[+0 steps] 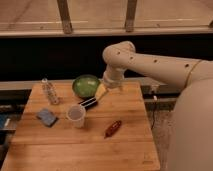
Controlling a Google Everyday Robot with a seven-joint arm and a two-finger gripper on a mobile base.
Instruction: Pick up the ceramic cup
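Observation:
The ceramic cup (76,115), small, whitish and handleless, stands upright on the wooden table (130,150), left of centre. My gripper (101,92) hangs from the pale arm (150,62), which reaches in from the right. The gripper is well above the table, just right of the green bowl (85,85), up and to the right of the cup and apart from it. It holds nothing that I can see.
A clear ribbed bottle (49,91) stands at the back left. A blue sponge (47,117) lies left of the cup. A dark bar-like object (90,103) lies between the bowl and the cup. A reddish-brown oblong object (113,128) lies right of the cup. A dark railing runs behind the table.

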